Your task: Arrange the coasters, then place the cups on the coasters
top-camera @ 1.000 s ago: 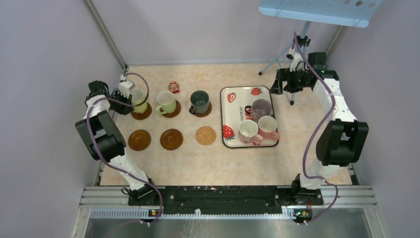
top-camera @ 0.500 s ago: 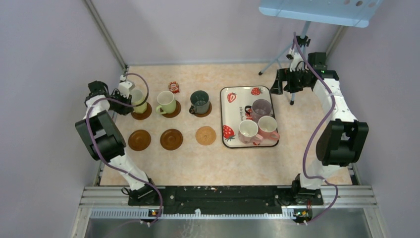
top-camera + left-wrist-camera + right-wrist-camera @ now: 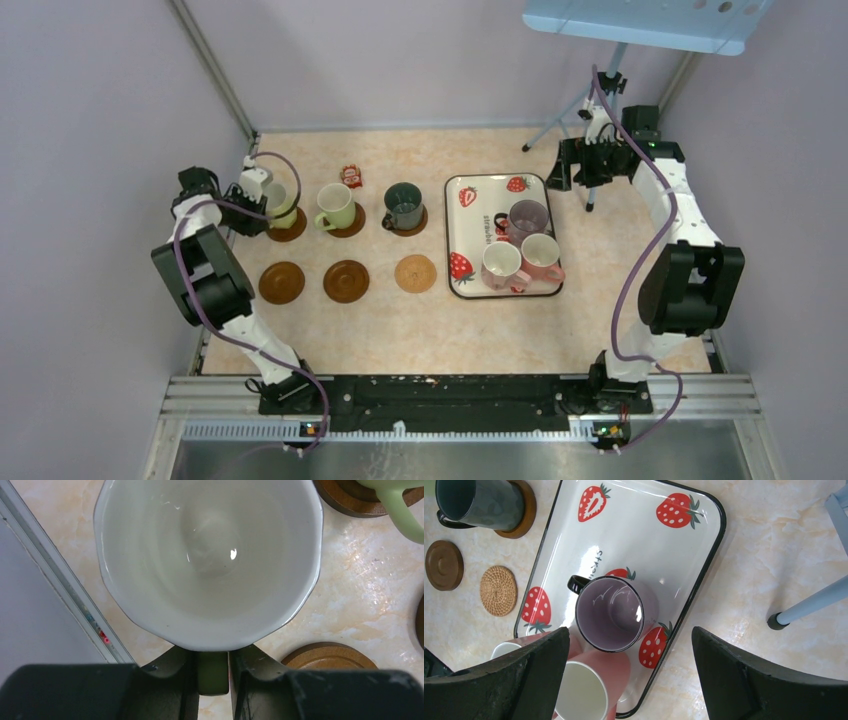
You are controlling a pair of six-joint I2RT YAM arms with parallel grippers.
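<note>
Marbled desk surface, far-left corner: the yellow-green cup stands on the far-left coaster, beside the side rail. Left hand is loose around its handle, fingers slightly open. Hazard: retracting before the fingers clear the handle would probably drag the cup off-centre or tip it toward the neighbouring cup. Right hand hangs released, empty, above the tray. Three near-row coasters carry no cups.

The pale marbled table is carrying two rows of three at centre left, five dark brown coasters and one tan coaster, a small red packet lying behind, and a strawberry-print tray sitting at their right.
</note>
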